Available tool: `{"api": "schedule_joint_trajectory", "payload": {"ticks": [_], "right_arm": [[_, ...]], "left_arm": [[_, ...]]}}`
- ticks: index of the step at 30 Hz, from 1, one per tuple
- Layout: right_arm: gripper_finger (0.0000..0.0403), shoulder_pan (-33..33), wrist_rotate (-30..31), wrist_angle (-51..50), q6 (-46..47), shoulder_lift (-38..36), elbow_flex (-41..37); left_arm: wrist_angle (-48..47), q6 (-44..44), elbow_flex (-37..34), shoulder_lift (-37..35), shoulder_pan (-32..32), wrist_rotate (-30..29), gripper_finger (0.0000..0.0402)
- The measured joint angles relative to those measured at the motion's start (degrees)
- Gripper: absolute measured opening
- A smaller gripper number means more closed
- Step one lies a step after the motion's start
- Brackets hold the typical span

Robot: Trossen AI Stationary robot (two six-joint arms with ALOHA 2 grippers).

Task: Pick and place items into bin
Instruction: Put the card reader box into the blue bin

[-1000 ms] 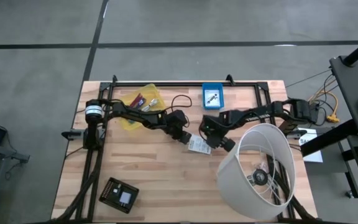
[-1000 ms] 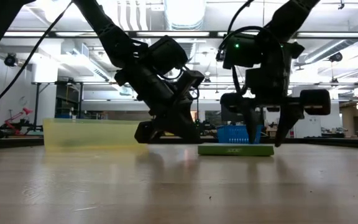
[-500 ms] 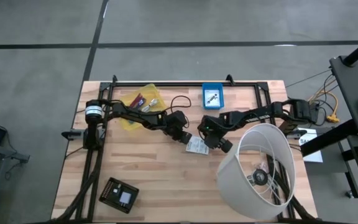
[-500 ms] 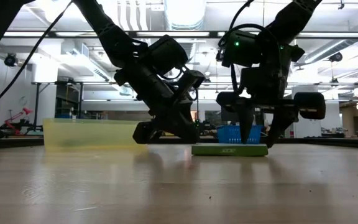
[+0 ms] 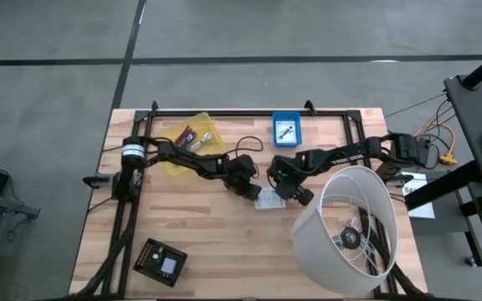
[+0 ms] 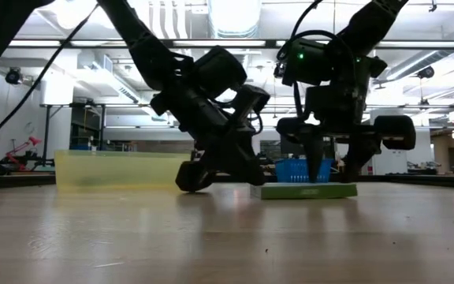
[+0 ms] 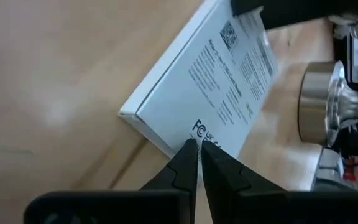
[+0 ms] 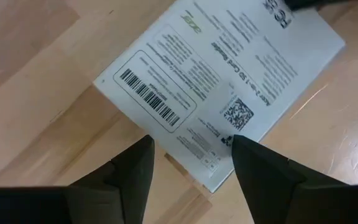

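A flat white printed packet (image 5: 268, 199) lies on the wooden table between my two grippers. It also shows in the low view (image 6: 304, 190). My left gripper (image 7: 199, 144) is shut, with its tips at the packet's edge. My right gripper (image 8: 191, 146) is open and points down over the packet's other end (image 8: 210, 168), one finger on each side. I cannot tell if it touches. The yellow bin (image 5: 171, 163) stands at the far left and holds several small items (image 5: 192, 136). My left gripper meets the packet with its shut fingertips at one short edge (image 7: 188, 134), by the printed marks near a corner. The fingers slant down from the table's left side. The packet lies flat on the table.
A blue tray (image 5: 276, 125) holding a small item stands at the far edge. A big white lampshade (image 5: 350, 230) lies close by my right arm at the near right. A flat black square device (image 5: 160, 261) lies near the front left.
My left gripper has gone toward the table's near edge and down, up to the packet. My right gripper has shifted a little toward the table's left over the packet. The packet has slid slightly and turned a little on the table.
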Motion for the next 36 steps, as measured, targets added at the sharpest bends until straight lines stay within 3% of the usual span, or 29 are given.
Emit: {"api": "schedule_joint_trajectory", "payload": {"ticks": [7, 17, 31, 36], "right_arm": [[0.0201, 0.15, -0.01, -5.36, -3.17, -2.31, 0.02], [0.0201, 0.85, -3.11, -3.22, -7.63, -3.67, -1.07], [0.0201, 3.21, -2.98, 2.44, -4.46, -3.14, -1.88], [0.0201, 3.34, -2.8, 2.14, -4.02, -3.73, -1.13]], "left_arm": [[-0.81, 0.18, 0.4, 1.42, -0.37, 0.71, 0.001], [-0.82, 1.42, -1.26, 1.49, -0.32, 0.9, 0.001], [-0.15, 1.58, -5.52, 1.42, -0.28, 1.49, 0.001], [-0.31, -2.42, -5.88, 1.37, -0.28, 1.68, 0.0007]]}}
